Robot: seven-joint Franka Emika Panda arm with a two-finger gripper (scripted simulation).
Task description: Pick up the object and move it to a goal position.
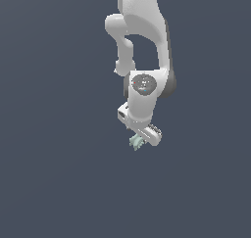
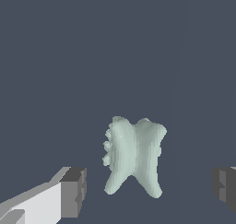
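The object (image 2: pixel 133 156) is a pale mint-green lump with bumpy edges and two prongs, seen large in the wrist view. It lies between the two dark fingertips (image 2: pixel 73 191) with a clear gap on each side. My gripper (image 2: pixel 150 191) is open around it. In the exterior view the object (image 1: pixel 136 141) is a tiny mint speck just under the white hand (image 1: pixel 142 134), partly hidden by it. Whether the fingers reach down to the floor cannot be told.
The white arm (image 1: pixel 142 41) reaches down from the top of the exterior view. Around it there is only a flat dark blue-grey ground (image 1: pixel 59 173), and no goal marker shows.
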